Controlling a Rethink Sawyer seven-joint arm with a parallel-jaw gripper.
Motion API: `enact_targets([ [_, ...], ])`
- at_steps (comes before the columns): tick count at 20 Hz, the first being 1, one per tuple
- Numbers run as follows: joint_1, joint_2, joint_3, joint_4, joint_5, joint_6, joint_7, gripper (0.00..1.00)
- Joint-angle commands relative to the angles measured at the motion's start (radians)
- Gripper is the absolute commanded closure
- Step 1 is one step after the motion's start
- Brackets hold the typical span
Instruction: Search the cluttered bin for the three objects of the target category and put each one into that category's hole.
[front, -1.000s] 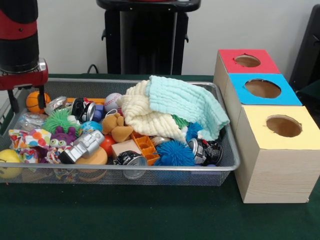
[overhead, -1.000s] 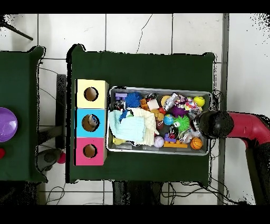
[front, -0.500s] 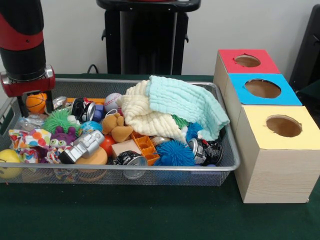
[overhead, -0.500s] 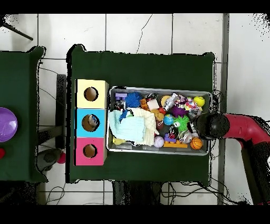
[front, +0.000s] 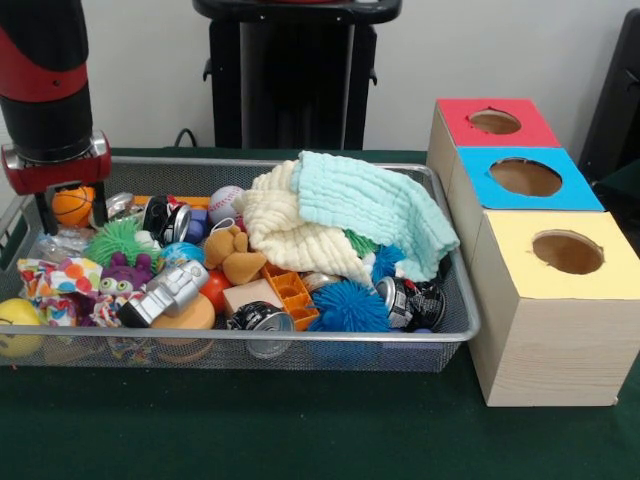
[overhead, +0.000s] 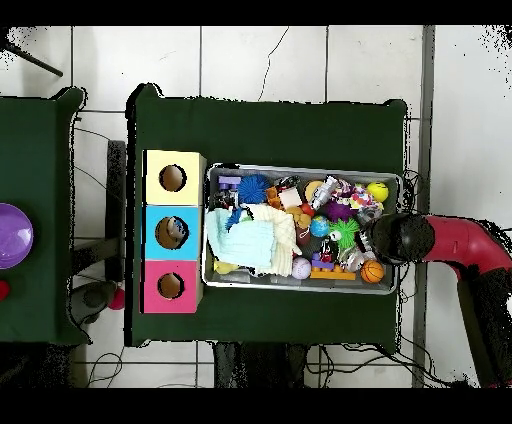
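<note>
My gripper (front: 72, 212) hangs open over the left end of the wire mesh bin (front: 455, 290), its two fingers (front: 45, 212) reaching down to the clutter. A small orange basketball (front: 72, 203) shows between the fingers; whether it sits in the gap or behind it I cannot tell. In the overhead view the arm's black head (overhead: 398, 238) hides the gripper, and the basketball (overhead: 372, 271) lies uncovered beside it. Three boxes with holes stand by the bin: red (front: 497, 122), blue (front: 525, 177), yellow (front: 567, 252).
The bin holds a pale blue cloth (front: 370, 205) over a cream cloth (front: 290, 235), a baseball (front: 225, 203), a green spiky ball (front: 118, 240), a blue spiky ball (front: 348, 305), crushed cans (front: 262, 320), a yellow ball (front: 18, 325) and a brown plush toy (front: 232, 255).
A second ago the arm stood further left and higher; it has moved right and down beside the basketball. Over the last half second nothing has visibly moved.
</note>
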Motion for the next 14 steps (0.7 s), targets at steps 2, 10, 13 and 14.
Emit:
enact_targets([
  [2,-0.005,0.016,-0.001,-0.040,-0.030,0.072,-0.223,0.00],
  [10,-0.029,0.077,0.035,-0.112,-0.024,0.125,-0.351,0.00],
  [13,-0.035,0.098,0.046,-0.139,-0.031,0.133,-0.400,0.00],
  [14,-0.036,0.102,0.047,-0.144,-0.031,0.136,-0.408,0.00],
])
